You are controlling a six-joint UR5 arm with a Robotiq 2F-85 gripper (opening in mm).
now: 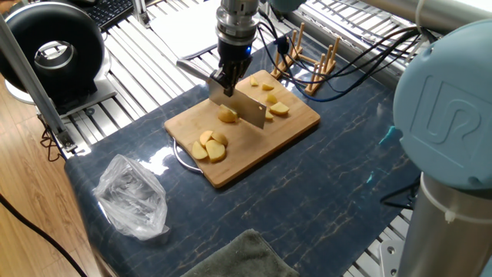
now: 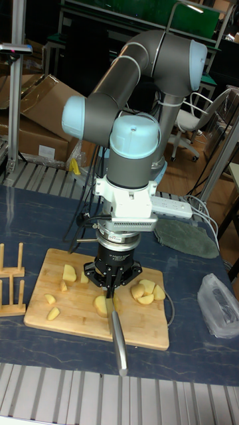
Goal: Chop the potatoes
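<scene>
A bamboo board (image 1: 292, 123) (image 2: 79, 315) lies on the blue table with pale-yellow potatoes on it. A cluster of slices (image 1: 209, 146) (image 2: 146, 291) sits at one end, and loose pieces (image 1: 270, 98) (image 2: 60, 285) lie at the other. My gripper (image 1: 224, 81) (image 2: 110, 285) is shut on the blade of a knife (image 1: 242, 105) (image 2: 118, 339). The blade stands over a rounded potato piece (image 1: 227, 115) (image 2: 101, 305) in the board's middle. Whether the edge touches it I cannot tell.
A wooden rack (image 1: 307, 61) (image 2: 12, 279) stands by the board's far end. A crumpled clear plastic bag (image 1: 132, 196) (image 2: 220, 305) lies on the table. A grey-green cloth (image 1: 242, 258) (image 2: 187, 238) sits near the table edge. Black cables (image 1: 346, 61) run behind the board.
</scene>
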